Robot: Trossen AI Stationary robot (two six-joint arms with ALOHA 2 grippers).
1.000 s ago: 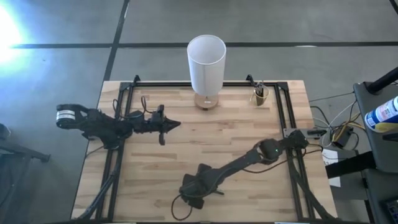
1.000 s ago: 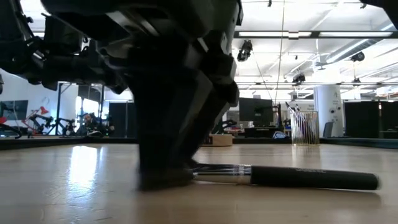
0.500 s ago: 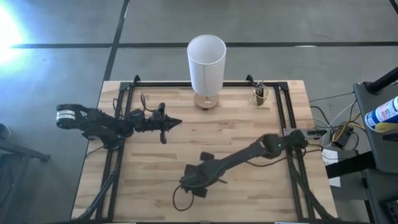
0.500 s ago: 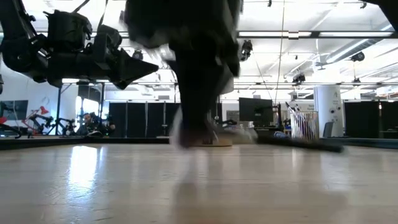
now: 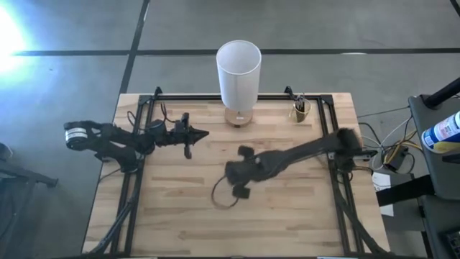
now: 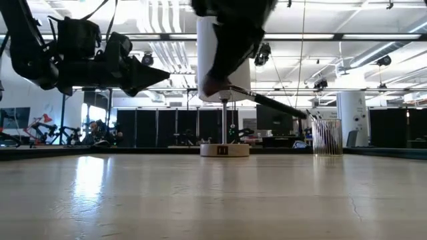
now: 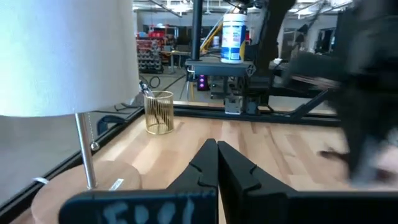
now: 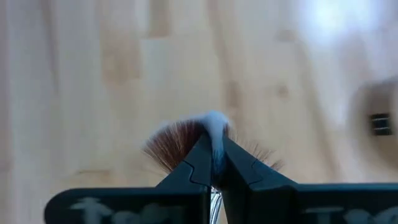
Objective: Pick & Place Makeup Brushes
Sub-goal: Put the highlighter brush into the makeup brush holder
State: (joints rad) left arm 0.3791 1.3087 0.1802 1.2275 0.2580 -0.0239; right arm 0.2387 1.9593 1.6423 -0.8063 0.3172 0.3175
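Right gripper: above mid-desk, fingers pinching one makeup brush just below its brown bristles, handle slanting clear of the surface. Left gripper: raised near the lamp, fingers pressed together. Gold wire cup: far right corner

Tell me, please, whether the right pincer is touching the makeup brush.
Touching. The right wrist view shows the right pincer closed on the makeup brush, bristles fanning past both fingertips; the low view shows the brush carried above the table.
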